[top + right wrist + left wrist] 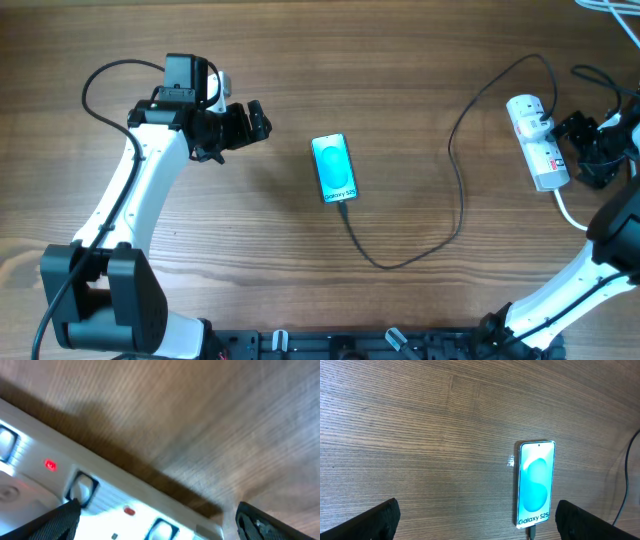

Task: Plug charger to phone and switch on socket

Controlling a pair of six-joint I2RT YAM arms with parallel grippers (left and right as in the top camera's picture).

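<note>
The socket [538,150] is lying just left of the right pincer [588,150], its long axis running away from the robot. That pincer is hanging spread, far lower than the spread left pincer [255,125]. The phone [334,168] is sitting to the right of the left pincer, the charger [531,534] seemingly meeting its near end.

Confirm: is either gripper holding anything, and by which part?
Nothing is held. The left gripper is open, apart from the phone; the right gripper is open by the power strip, gripping nothing.
</note>
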